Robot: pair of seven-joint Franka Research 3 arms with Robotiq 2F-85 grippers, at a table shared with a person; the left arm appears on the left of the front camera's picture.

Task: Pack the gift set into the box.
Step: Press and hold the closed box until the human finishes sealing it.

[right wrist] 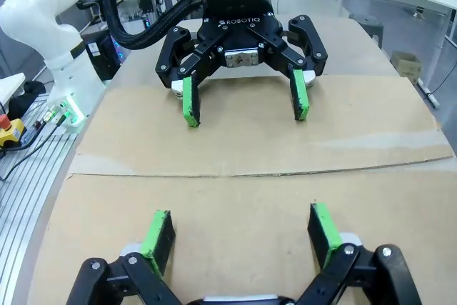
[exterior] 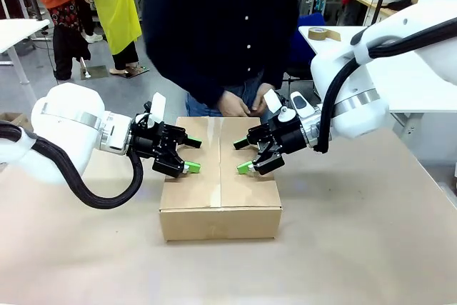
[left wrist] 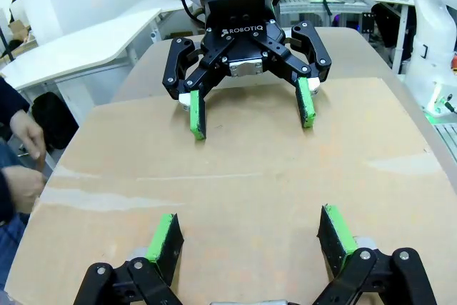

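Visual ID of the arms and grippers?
White rounded arms, grey bands, thick black cable sleeve along each. Left gripper and right gripper: black two-finger linkages, silver bolts, bright green pads, white "ROBOTIQ" lettering on the black body.

I'm looking at a big light brown table, and a closed brown box is sitting on it.

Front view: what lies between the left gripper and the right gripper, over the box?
Between the left gripper and the right gripper, the front view shows only the box's closed top, with the seam where its flaps meet.
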